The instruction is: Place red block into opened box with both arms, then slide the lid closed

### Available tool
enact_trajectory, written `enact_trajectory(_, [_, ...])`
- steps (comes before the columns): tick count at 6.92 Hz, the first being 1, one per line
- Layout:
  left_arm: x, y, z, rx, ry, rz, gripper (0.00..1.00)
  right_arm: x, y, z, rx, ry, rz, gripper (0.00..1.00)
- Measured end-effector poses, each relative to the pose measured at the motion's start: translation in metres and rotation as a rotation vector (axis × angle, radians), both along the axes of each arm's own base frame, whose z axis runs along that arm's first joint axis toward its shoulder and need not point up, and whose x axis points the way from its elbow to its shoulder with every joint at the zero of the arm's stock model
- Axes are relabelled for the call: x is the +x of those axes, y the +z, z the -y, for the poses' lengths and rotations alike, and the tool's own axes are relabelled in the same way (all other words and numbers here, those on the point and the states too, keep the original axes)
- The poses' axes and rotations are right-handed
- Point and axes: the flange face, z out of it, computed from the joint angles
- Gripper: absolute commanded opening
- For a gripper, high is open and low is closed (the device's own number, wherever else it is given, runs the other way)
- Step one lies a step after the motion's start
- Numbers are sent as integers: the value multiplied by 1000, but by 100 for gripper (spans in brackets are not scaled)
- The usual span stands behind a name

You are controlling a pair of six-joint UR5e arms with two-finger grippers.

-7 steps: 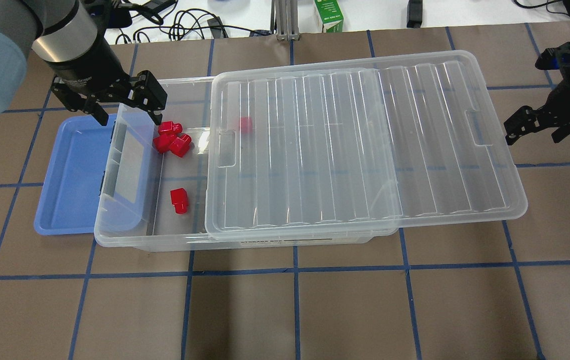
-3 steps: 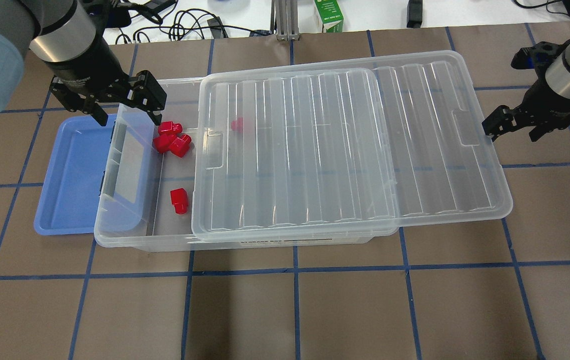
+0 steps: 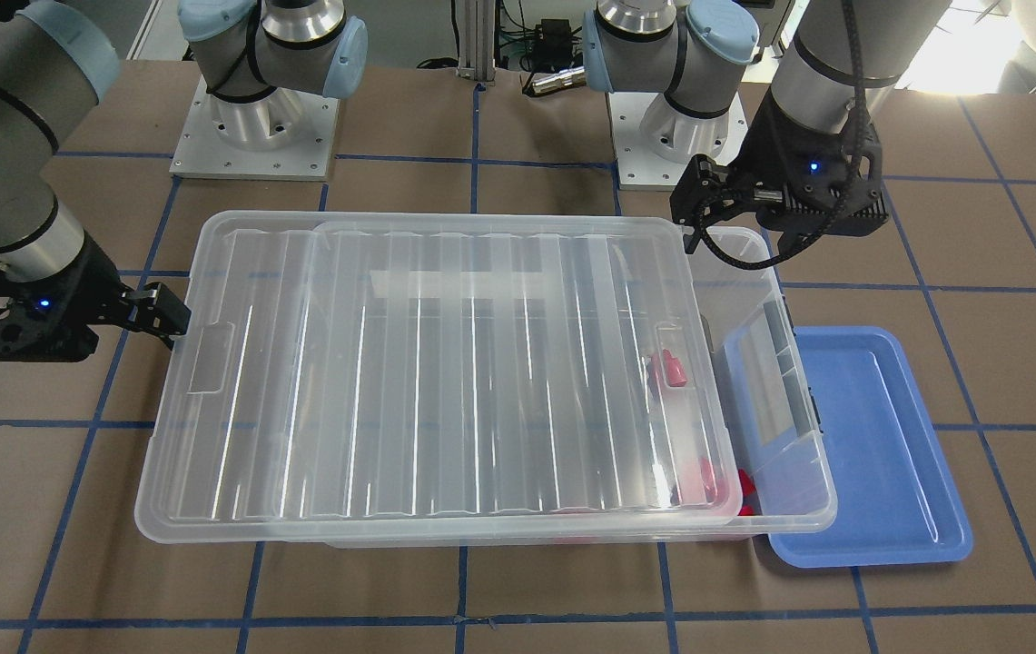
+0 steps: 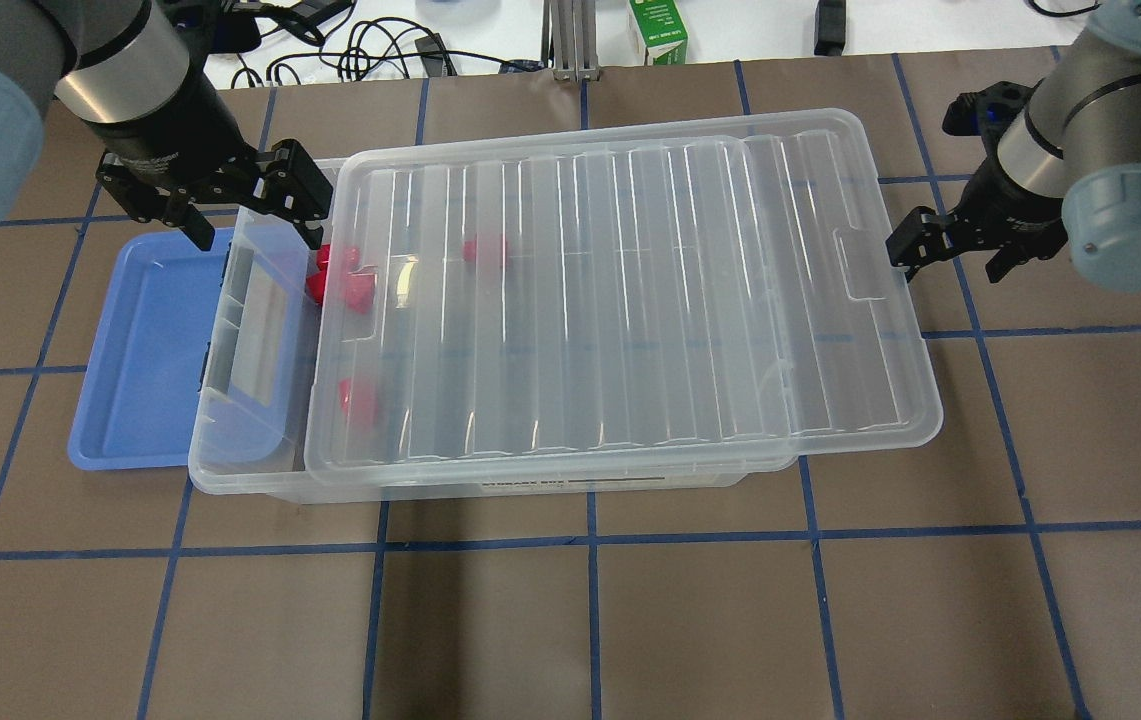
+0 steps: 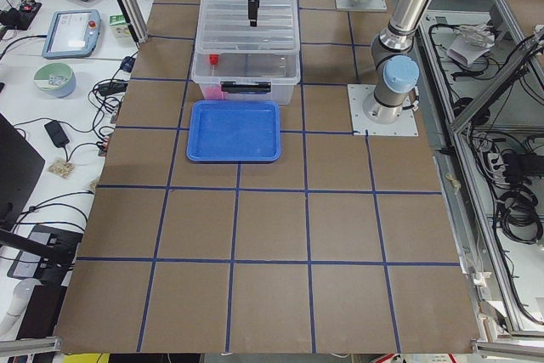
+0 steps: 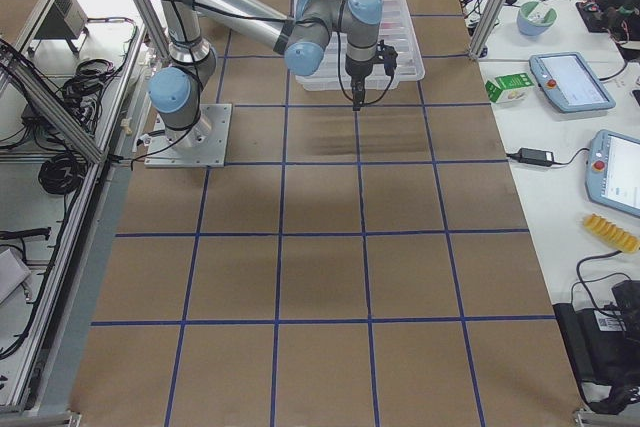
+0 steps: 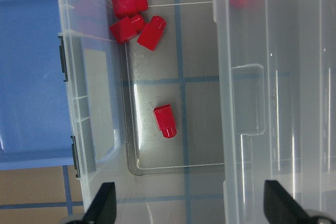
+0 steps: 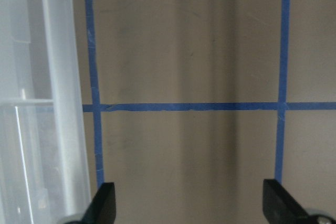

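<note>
The clear box (image 4: pixel 230 478) lies across the table with the ribbed lid (image 4: pixel 630 300) over all but a strip at its left end. Through the lid the red block (image 4: pixel 358 400) shows alone on the box floor; the left wrist view sees it too (image 7: pixel 165 120). A bunch of like red pieces (image 4: pixel 340 272) lies near the far wall. My left gripper (image 4: pixel 255 225) hangs open and empty above the box's uncovered end. My right gripper (image 4: pixel 950 258) is open, with one fingertip (image 4: pixel 905 250) against the lid's right short edge near its handle recess.
A shallow blue tray (image 4: pixel 140 350) sits against the box's left end, partly under it. A green carton (image 4: pixel 658 30) and cables lie beyond the table's back edge. The lid still overhangs the box on the right.
The lid has slid left across the box and now covers the red pieces. My right gripper has moved left with its edge. The left gripper has stayed put.
</note>
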Motion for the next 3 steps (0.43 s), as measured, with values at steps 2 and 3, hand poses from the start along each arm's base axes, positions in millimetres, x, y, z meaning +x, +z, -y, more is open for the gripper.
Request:
enact_trajectory(2, [0,1,-1,-2,0,0,100,43,5,-1,-10,-29,1,100])
enact_trajectory(3, [0,1,-1,-2,0,0,100,53,7,-1,-13,-34,8,100])
